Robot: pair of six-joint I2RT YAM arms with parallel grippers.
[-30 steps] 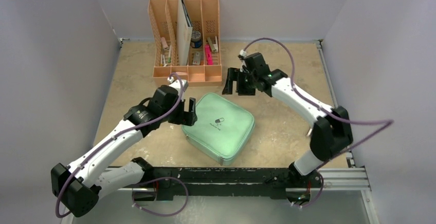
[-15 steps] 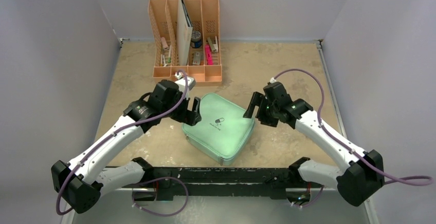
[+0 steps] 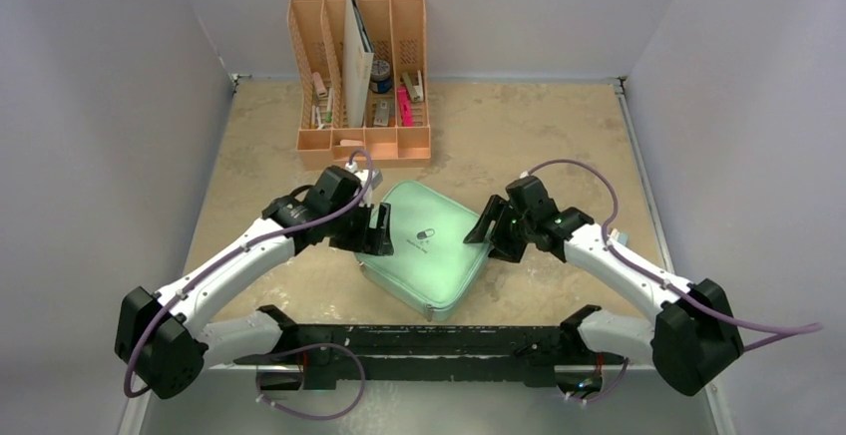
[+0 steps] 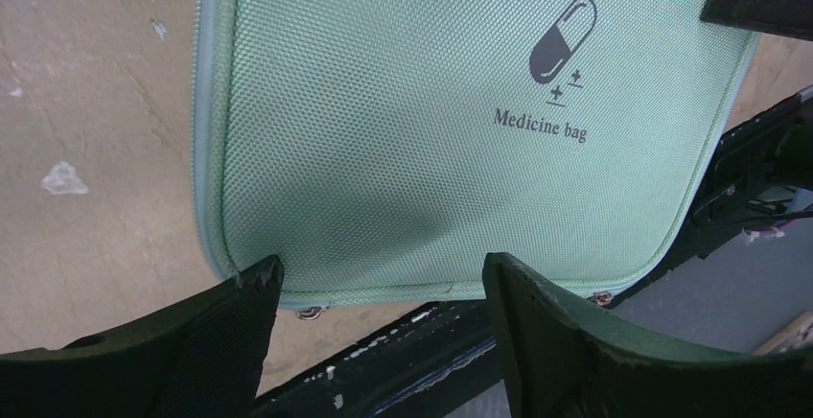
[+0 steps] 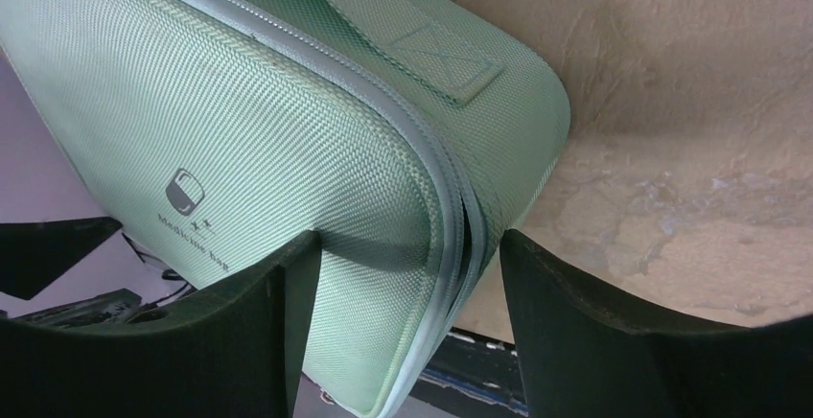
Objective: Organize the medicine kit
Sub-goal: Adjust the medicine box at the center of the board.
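Fingers (image 4: pixel 192 341) of my left gripper (image 3: pixel 374 227) stand spread w/ nothing between them, hovering at the left-hand edge of the medicine kit (image 3: pixel 427 245). On the left wrist cam they frame one edge of the lid, w/ the pill logo (image 4: pixel 563 39) further across. Can't tell whether the tips touch the fabric. At the back of the table (image 3: pixel 559 136) the peach desk organizer (image 3: pixel 359 76) sits well apart from both arms.

Kit lies flat mid-table, turned so a corner points at each side. Lid is down but the zip seam (image 5: pixel 422 150) gapes open at the right corner.

Over on the right, the right gripper (image 3: pixel 489 235) is spread too, straddling the kit's right corner. One finger is over the lid, the other outside the side wall. A sliver of gap shows on that outer side, so it's not clamped imo.

Risks as I see them:
- The right jaws bridge the seam, so closing there would prob pinch lid and base together rather than open anything.
- Rounded corner + woven shell = tips could skate off.
- If one arm pushes before the other braces, the kit may slide or pivot on the tabletop.
- I can't pick out the zip pull for sure, so a blind grab could miss.
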